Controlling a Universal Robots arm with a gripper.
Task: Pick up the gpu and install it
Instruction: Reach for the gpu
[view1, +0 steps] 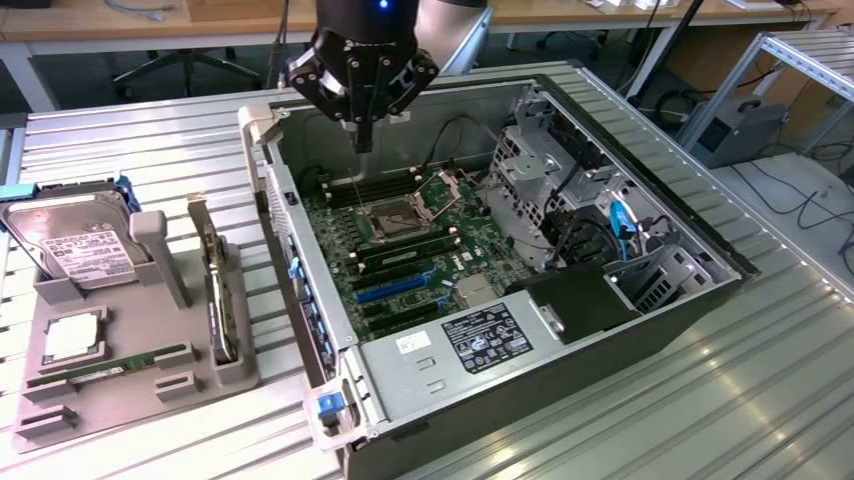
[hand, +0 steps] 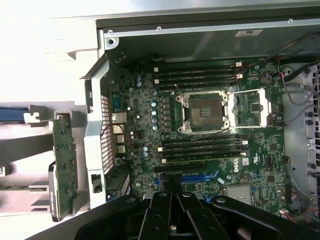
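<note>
A slatted metal table (view1: 134, 150) carries an open computer case (view1: 487, 100) lying on its side. Inside, the green motherboard (view1: 400, 270) has a CPU socket (view1: 398, 215) with its lid swung open, set between rows of dark memory slots. A blue cable (view1: 618, 225) runs among the drive bays. Beside the case, on the exterior view's left, a grey holder (view1: 120, 400) keeps a silver hard drive (view1: 74, 245) on edge and a green RAM stick (view1: 114, 365) standing on its long edge.

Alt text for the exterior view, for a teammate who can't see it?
The gripper, shut and empty, hangs over the motherboard inside the open computer case. The gpu stands on edge in a grey holder at the exterior view's left, near a hard drive.
</note>
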